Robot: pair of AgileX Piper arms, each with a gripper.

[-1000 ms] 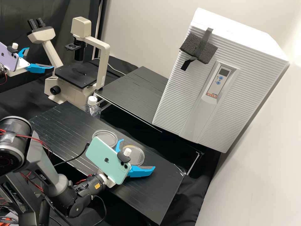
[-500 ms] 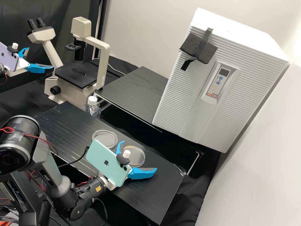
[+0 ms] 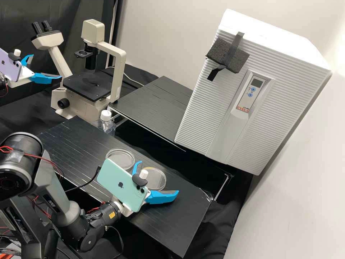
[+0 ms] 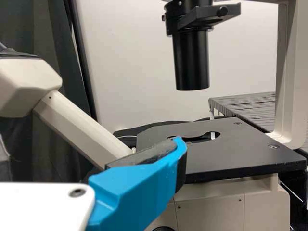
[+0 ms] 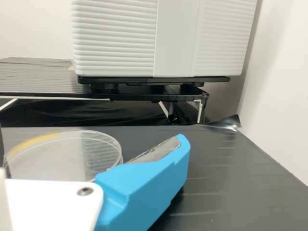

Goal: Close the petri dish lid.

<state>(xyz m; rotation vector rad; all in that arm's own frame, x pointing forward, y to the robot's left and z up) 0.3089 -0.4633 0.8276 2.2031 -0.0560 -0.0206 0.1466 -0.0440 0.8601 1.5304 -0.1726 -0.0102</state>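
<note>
This is a laboratory: a cream microscope with black eyepieces (image 3: 86, 86) stands near a clear, white-capped bottle (image 3: 106, 125), round transparent petri dishes (image 3: 120, 159) lie on a black bench (image 3: 176, 223), and a bulky white ribbed cabinet (image 3: 208, 104) bears a small display.

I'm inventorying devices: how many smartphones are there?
2: a mint-green smartphone by the right blue-fingered claw, and a pale purple smartphone by the left claw.

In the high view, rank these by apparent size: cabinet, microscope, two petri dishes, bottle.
White cabinet
Microscope
Petri dish and second petri dish: too alike to rank, the second partly hidden
Bottle, lower part hidden
</note>
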